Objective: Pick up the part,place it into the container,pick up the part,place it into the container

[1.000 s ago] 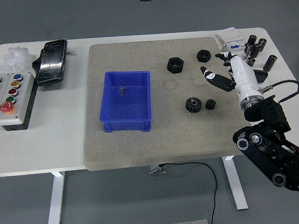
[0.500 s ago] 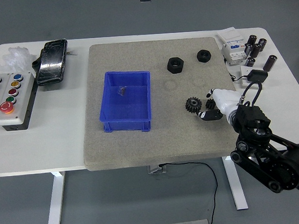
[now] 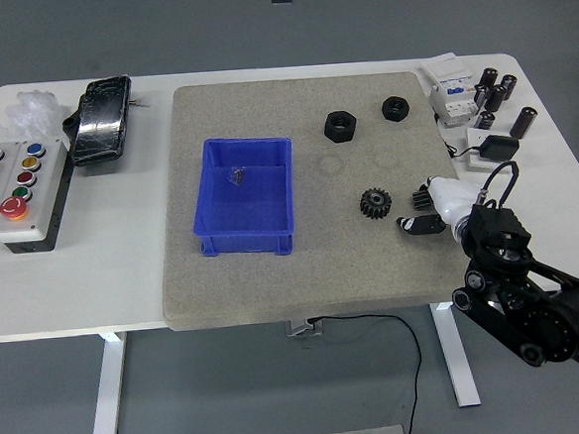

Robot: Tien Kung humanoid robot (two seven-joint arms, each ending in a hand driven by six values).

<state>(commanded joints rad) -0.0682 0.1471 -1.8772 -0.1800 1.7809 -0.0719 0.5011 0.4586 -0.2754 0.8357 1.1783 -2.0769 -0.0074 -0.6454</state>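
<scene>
The robot's right white-and-black hand sits beside the large black toothed gear on the grey mat, finger state unclear.

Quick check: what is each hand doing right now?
Left hand: not in view.
Right hand: low over the mat beside the small gear; grip cannot be told.

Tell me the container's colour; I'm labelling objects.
Blue: the container is a solid blue bin, seen in the head view.
</scene>
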